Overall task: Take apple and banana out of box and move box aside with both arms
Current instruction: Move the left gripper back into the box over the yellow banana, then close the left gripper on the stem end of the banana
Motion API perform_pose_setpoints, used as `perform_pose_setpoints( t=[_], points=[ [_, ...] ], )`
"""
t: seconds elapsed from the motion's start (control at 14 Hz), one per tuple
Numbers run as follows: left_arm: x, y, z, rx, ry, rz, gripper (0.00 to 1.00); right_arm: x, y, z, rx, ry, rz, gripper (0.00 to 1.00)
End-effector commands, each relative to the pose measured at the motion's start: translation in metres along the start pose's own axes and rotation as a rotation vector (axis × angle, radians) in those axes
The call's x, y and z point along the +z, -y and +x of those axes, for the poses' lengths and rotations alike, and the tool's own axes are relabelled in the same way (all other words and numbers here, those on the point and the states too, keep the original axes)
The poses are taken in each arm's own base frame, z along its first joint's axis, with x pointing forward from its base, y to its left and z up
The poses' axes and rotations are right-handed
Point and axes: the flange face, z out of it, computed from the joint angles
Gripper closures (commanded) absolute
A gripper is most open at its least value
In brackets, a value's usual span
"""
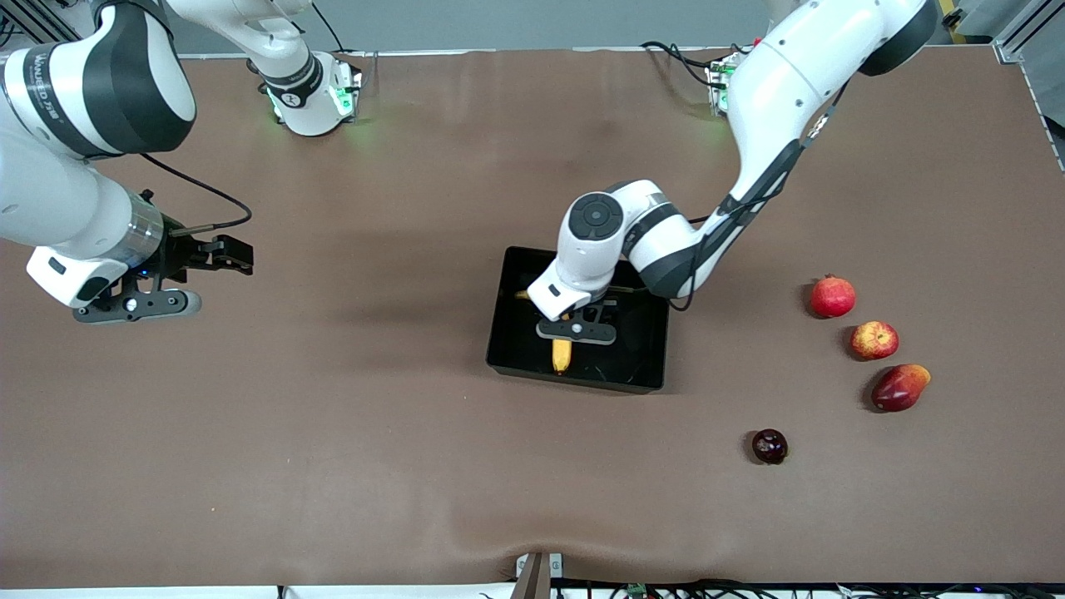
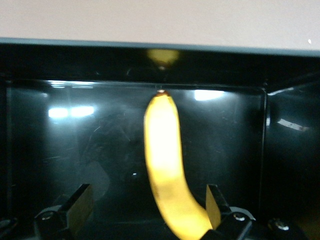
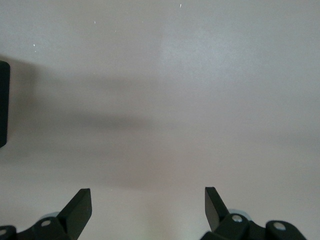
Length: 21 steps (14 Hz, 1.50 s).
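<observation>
The black box (image 1: 509,363) stands mid-table, and the yellow banana (image 1: 562,356) lies on its floor. My left gripper (image 1: 576,323) hangs low inside the box over the banana. In the left wrist view the left gripper (image 2: 148,200) is open; the banana (image 2: 162,150) runs between its fingers, close beside one fingertip (image 2: 214,202), on the glossy box floor (image 2: 75,150). The red apple (image 1: 874,339) with yellowish streaks sits toward the left arm's end of the table. My right gripper (image 1: 220,256) waits open over bare table at the right arm's end, with nothing between its fingers (image 3: 80,207).
Beside the apple lie a red pomegranate (image 1: 833,296) and a red-and-yellow fruit (image 1: 900,387). A dark plum (image 1: 770,446) sits nearer the front camera. A corner of the box (image 3: 2,102) shows at the edge of the right wrist view.
</observation>
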Motion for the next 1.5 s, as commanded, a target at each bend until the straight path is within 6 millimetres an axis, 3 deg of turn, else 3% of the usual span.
perform_pose_setpoints(
  t=[0.0,0.5,0.72,0.86,1.0,1.07,1.29,1.43],
  points=[
    [0.018,-0.014,0.006,0.021,-0.023,0.011,0.0,0.0,0.002,0.005,0.01,0.001,0.001,0.0],
    [0.065,-0.025,-0.006,0.033,-0.029,0.025,0.0,0.004,0.004,0.007,0.007,0.007,0.003,0.0],
    [0.073,-0.032,-0.013,0.029,-0.031,0.008,0.0,0.006,0.004,0.008,0.007,0.01,0.003,0.0],
    [0.077,-0.033,-0.015,0.032,-0.027,0.01,0.2,0.008,0.004,0.009,0.007,0.014,0.003,0.0],
    [0.085,-0.031,-0.017,0.033,-0.022,0.022,0.32,0.008,0.004,0.009,0.007,0.015,0.003,0.0],
    [0.087,-0.035,-0.021,0.046,-0.027,0.032,0.45,0.008,0.004,0.009,0.007,0.014,0.003,0.0],
    [0.095,-0.036,-0.026,0.058,-0.034,0.063,1.0,0.011,0.005,0.01,0.006,0.02,0.003,0.0],
    [0.087,-0.037,-0.023,0.047,-0.038,0.055,1.0,0.012,0.005,0.011,0.006,0.021,0.003,0.0]
  ],
)
